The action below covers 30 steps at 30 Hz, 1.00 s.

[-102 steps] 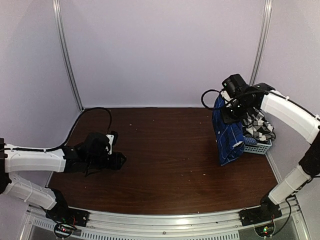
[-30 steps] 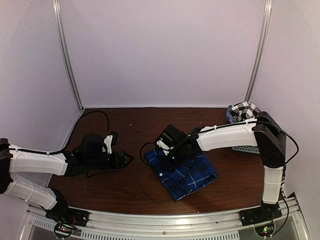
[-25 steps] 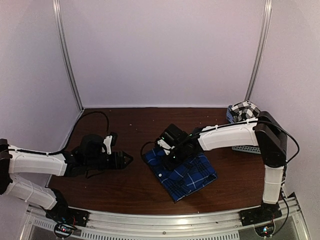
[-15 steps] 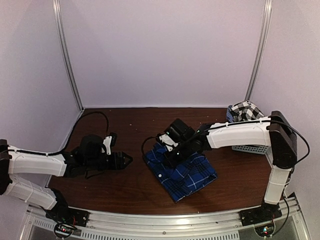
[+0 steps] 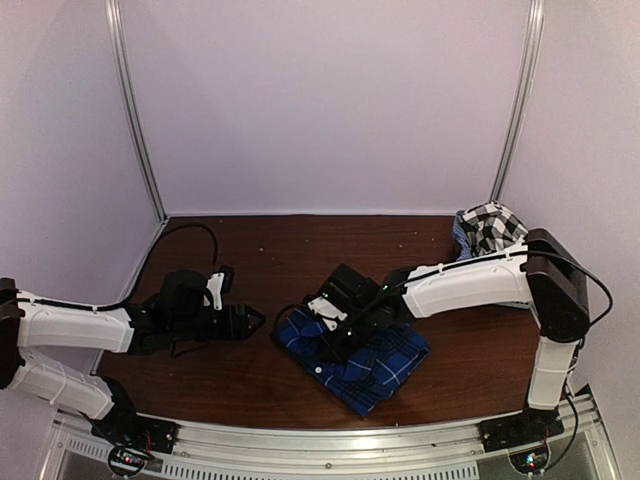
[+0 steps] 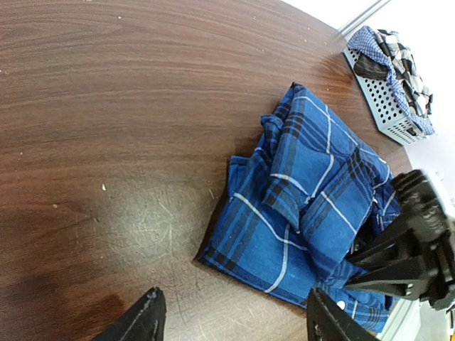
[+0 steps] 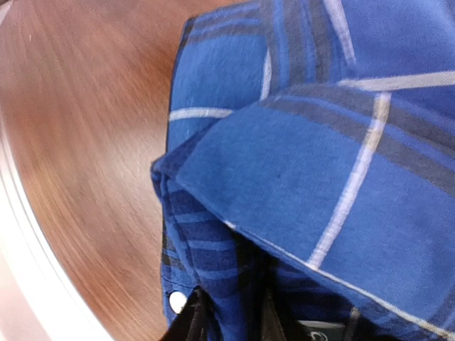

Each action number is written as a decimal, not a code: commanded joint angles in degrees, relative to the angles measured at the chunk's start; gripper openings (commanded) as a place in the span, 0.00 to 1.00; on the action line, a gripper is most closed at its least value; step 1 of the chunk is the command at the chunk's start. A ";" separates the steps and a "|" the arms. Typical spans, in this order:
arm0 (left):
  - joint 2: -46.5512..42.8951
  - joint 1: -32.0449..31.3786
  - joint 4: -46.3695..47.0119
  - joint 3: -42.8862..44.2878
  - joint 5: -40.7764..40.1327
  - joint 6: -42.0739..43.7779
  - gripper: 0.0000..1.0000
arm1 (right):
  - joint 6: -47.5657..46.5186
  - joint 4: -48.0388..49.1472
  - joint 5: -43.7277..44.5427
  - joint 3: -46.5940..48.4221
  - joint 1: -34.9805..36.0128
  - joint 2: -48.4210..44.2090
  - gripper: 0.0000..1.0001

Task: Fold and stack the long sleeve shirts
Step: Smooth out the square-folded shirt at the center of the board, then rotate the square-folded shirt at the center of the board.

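Right gripper [image 7: 231, 316] is seen partly open at a fold of the blue plaid shirt [image 5: 385, 355]. A thin bit of cloth lies loose between its dark fingers, right at the shirt's 9 o'clock edge in the top view. Left gripper [image 6: 234, 305] is held spread wide with nothing between its black fingers. It's parked low over the table [image 5: 300, 250], just off toward 9 o'clock from the shirt and not touching it. The shirt is found bunched in a rumpled, roughly diamond-shaped heap a bit toward 5 o'clock of the table's middle. It's soft woven cloth, royal blue, crossed by black bands and thin white lines. Its layers are flopped over each other, and one small white button [image 7: 174, 300] can be spotted at a hem. The black-and-white checked shirt [image 5: 492, 225] is seen crumpled into a pale perforated plastic basket [image 6: 384, 106] way out at the 2 o'clock corner. The table is finished in glossy dark brown wood grain, lightly scuffed.
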 commanded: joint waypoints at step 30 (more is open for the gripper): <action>26.08 -9.52 15.88 9.16 7.03 -5.59 0.55 | 3.02 9.52 0.84 -30.15 -19.51 -24.97 0.87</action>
